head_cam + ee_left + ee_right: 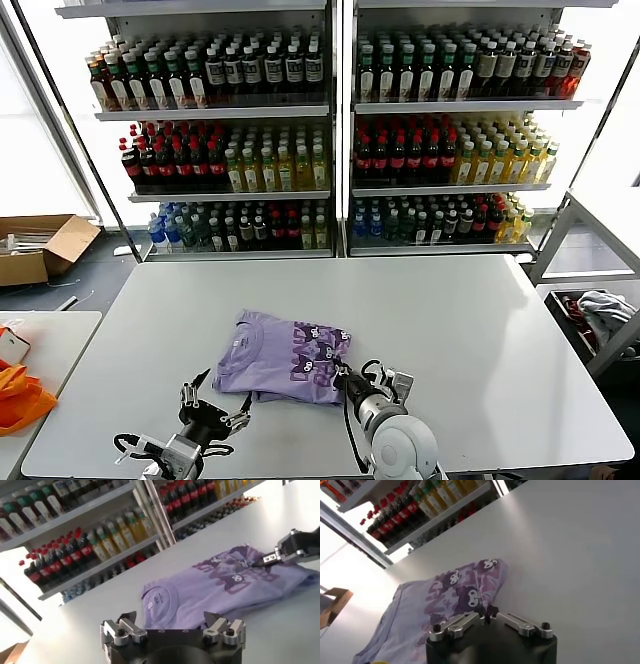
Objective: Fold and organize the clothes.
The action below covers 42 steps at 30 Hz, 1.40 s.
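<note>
One lavender T-shirt (283,362), folded, printed side up, lying near the middle of the white surface (470,330). Right end effector (347,381) clenched on the shirt's right edge, pinching the cloth. Left end effector (211,402) spread wide and grasping nothing, just in front of the shirt's left corner. Shelves of bottled drinks (330,130) behind.

White table (480,330) under folded lavender T-shirt (270,358)

Soft matt cloth T-shirt (285,356) w/ printed graphics on smooth, slightly glossy white table (480,330).
</note>
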Each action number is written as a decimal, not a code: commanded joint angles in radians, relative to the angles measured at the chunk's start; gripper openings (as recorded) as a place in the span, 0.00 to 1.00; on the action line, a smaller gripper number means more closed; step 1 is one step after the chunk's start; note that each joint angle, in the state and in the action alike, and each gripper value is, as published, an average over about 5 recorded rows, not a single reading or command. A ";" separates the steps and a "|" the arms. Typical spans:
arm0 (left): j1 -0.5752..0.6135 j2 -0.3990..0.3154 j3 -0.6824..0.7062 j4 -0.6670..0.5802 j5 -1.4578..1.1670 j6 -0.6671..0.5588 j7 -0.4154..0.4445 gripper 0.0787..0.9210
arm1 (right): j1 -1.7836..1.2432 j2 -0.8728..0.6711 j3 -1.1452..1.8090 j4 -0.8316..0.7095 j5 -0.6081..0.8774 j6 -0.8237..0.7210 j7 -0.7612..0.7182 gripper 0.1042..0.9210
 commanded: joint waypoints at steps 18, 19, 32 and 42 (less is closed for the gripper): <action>-0.071 0.088 0.043 0.069 -0.140 -0.004 0.073 0.88 | -0.006 0.006 0.000 0.005 -0.029 -0.006 -0.001 0.03; -0.073 0.087 0.044 0.072 -0.144 -0.004 0.070 0.88 | -0.007 0.007 -0.001 0.006 -0.031 -0.006 -0.001 0.03; -0.138 0.070 0.057 0.153 -0.148 -0.012 0.033 0.88 | -0.020 0.008 -0.001 0.027 -0.036 -0.010 -0.002 0.03; -0.190 0.061 0.029 0.258 -0.138 -0.026 0.015 0.88 | -0.035 -0.008 -0.001 0.080 -0.027 -0.021 -0.008 0.03</action>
